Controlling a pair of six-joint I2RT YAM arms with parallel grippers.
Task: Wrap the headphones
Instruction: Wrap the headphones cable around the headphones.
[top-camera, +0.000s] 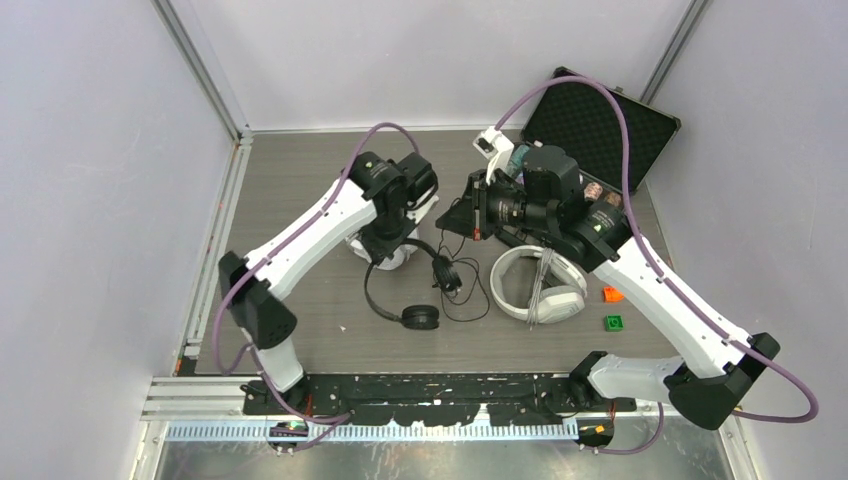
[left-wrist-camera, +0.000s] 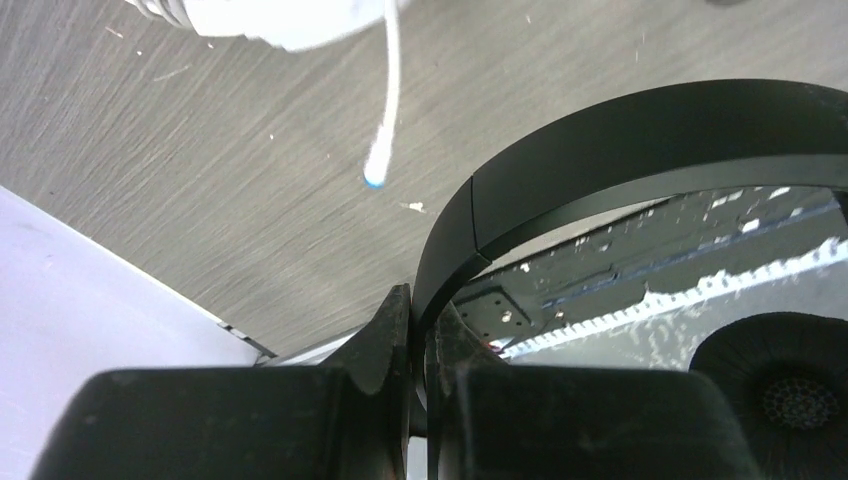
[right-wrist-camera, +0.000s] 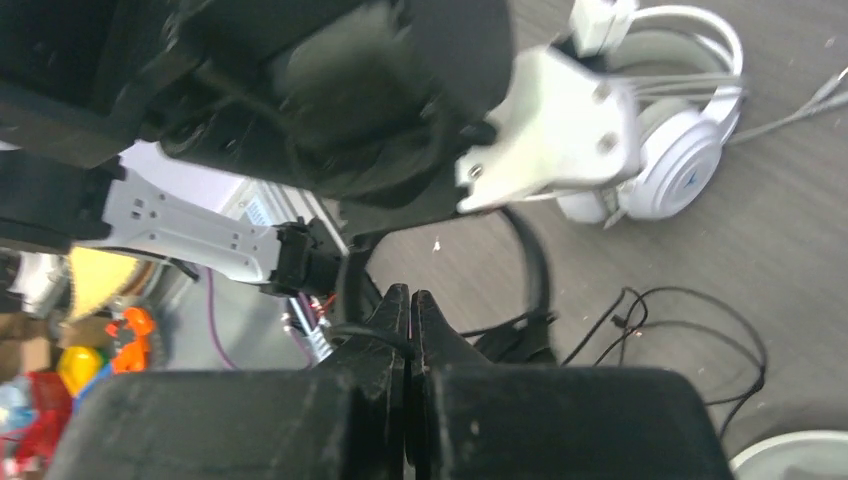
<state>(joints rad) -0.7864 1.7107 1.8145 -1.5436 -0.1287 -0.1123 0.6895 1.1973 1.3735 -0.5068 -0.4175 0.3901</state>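
Black headset (left-wrist-camera: 640, 140) is pinched by its band in the left pincer (left-wrist-camera: 420, 312).

Robot lab cell, white panel walls (top-camera: 90, 200), aluminium framing (top-camera: 205, 72) (arms (top-camera: 310, 230) bolted to a rail (top-camera: 450, 385))
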